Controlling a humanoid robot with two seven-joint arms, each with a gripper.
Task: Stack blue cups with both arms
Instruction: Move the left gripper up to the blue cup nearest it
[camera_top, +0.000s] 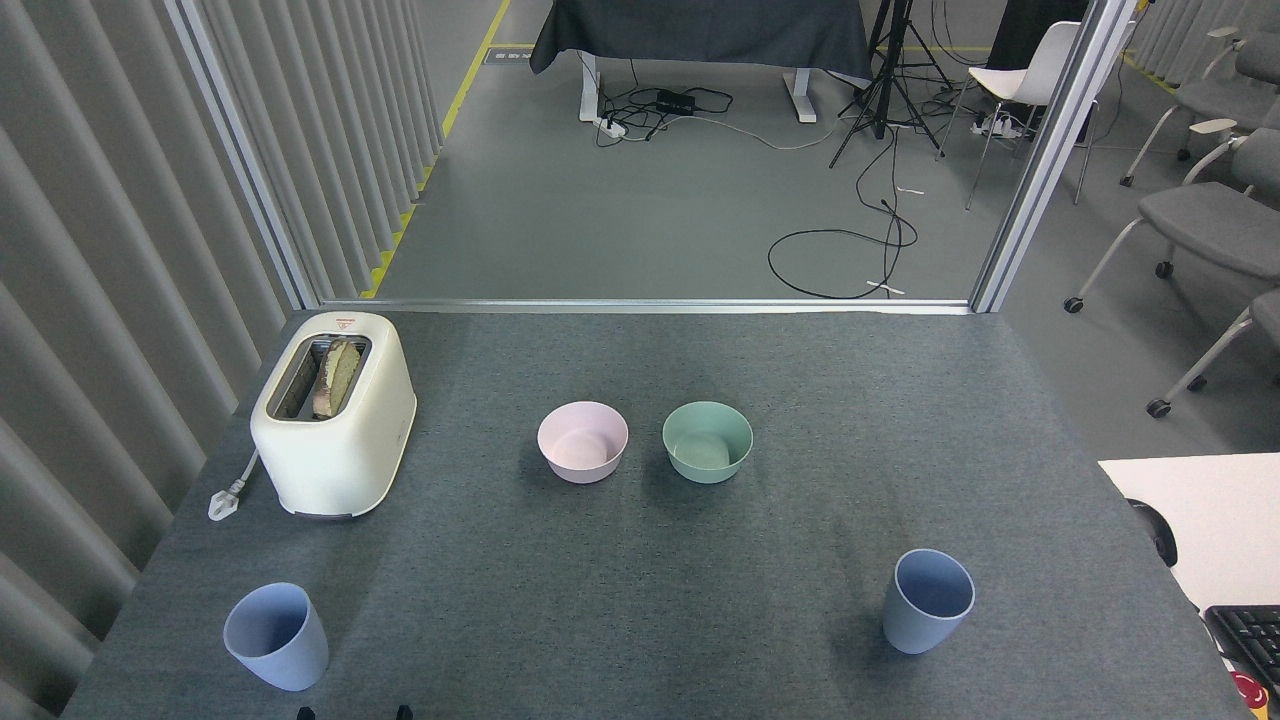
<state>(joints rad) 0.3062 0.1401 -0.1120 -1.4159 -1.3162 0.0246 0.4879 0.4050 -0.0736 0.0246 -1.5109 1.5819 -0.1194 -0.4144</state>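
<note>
Stacking has not begun: one blue cup (276, 636) stands at the counter's (560, 580) near-left corner, the other blue cup (928, 601) near its right edge, well apart. Only one hand's fingertips are visible, open, at the bottom edge; the other hand's state is unknown.

Single head view, high above the table's (640, 560) near edge, facing forward and tilted down. Most of the grey tabletop fits in frame: far edge runs across mid-picture, left edge by the slatted wall (110, 250), right edge cut near a white desk (1200, 510). Mid-range, not close. Beyond the far edge, the upper half takes in open floor (650, 210), cables and chairs. No second view to share with.
</note>
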